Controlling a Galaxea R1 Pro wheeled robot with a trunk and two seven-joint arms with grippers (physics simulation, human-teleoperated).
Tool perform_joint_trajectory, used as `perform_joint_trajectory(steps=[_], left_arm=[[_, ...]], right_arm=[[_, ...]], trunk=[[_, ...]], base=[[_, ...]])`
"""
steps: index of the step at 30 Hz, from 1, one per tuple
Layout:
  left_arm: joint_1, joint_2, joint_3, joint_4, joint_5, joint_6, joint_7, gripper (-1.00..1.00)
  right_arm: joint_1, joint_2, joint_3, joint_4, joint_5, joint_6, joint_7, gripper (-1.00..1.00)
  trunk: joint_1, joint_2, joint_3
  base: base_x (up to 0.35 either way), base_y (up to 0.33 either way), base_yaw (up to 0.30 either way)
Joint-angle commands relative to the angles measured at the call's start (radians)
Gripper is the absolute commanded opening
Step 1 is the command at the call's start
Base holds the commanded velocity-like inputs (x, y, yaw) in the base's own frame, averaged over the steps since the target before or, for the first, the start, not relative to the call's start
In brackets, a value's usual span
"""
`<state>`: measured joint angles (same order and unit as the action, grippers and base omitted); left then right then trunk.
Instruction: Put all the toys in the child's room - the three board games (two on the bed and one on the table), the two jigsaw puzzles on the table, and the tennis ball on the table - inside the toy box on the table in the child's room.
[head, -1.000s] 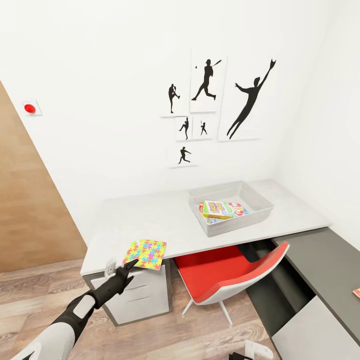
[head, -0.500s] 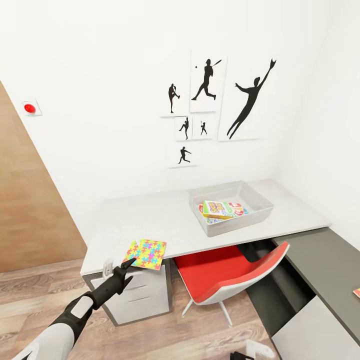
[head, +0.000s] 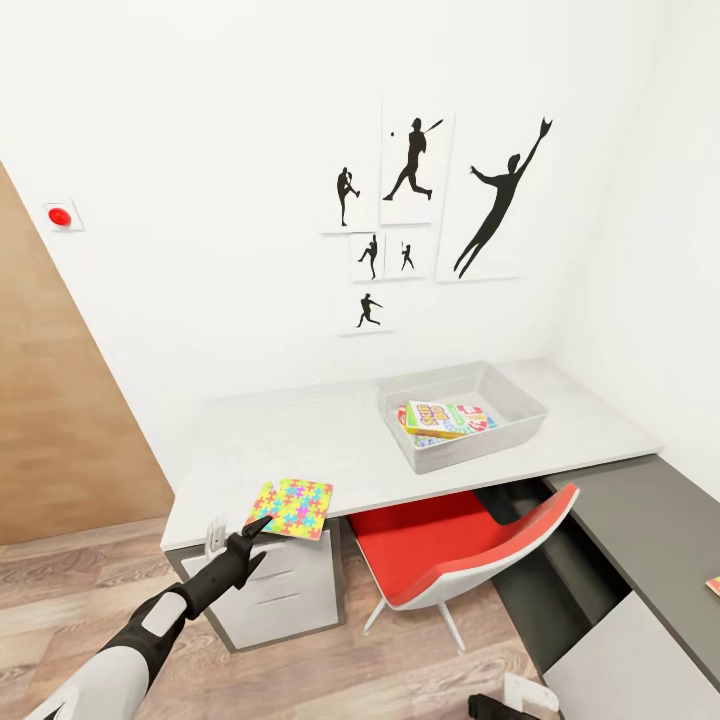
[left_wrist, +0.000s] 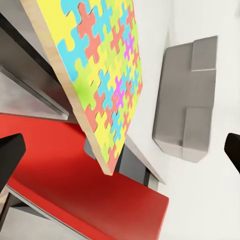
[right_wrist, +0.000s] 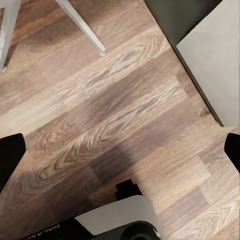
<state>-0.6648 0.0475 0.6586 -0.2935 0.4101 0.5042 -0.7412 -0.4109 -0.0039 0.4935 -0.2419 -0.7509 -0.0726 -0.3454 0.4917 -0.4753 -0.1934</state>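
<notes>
Reaching up and fwd, the left arm's black gripper (head: 243, 537) sits at the near edge of the pale grey desk top (head: 330, 440), fingers wide apart w/ nothing held. Flat square multicolour jigsaw puzzle (head: 291, 507) lies just beyond the tips, one corner overhanging the edge. Shallow light grey toy box (head: 462, 412) sits farther back, well apart from the puzzle. Right gripper (right_wrist: 120, 150) spread open over wood-plank floor (right_wrist: 115, 115)

Desk (head: 330, 430) top bare and open between puzzle (head: 291, 507) at near-left edge and tray (head: 462, 412) at right. Left gripper (head: 238, 530) at the near edge just beside puzzle, jaws apart. Red chair (head: 455, 548) tucked under desk, blocking the near-centre approach. Wall close behind the far edge. Wood floor (right_wrist: 110, 120) under right gripper open.
</notes>
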Motion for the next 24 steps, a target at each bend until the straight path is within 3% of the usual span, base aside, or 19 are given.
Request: perform_joint_trajectory(steps=[1, 7, 24], left_arm=[[-0.001, 0.0, 0.003, 0.0, 0.004, 0.007, -0.002, 1.0], [-0.001, 0.0, 0.003, 0.0, 0.004, 0.007, -0.004, 1.0], [-0.001, -0.001, 0.003, 0.0, 0.004, 0.004, -0.001, 1.0]], right_arm=[[-0.001, -0.005, 0.008, -0.001, -0.012, -0.004, 0.01, 1.0], [0.0, -0.022, -0.002, 0.0, -0.022, -0.005, 0.079, 1.0], [0.0, -0.029, -0.007, 0.005, -0.027, -0.035, 0.096, 1.0]], trunk=[[0.0, -0.002, -0.002], [0.0, -0.002, -0.002], [0.004, -0.009, -0.005]], base=[[0.0, 0.0, 0.0], [0.0, 0.0, 0.0], [0.0, 0.0, 0.0]])
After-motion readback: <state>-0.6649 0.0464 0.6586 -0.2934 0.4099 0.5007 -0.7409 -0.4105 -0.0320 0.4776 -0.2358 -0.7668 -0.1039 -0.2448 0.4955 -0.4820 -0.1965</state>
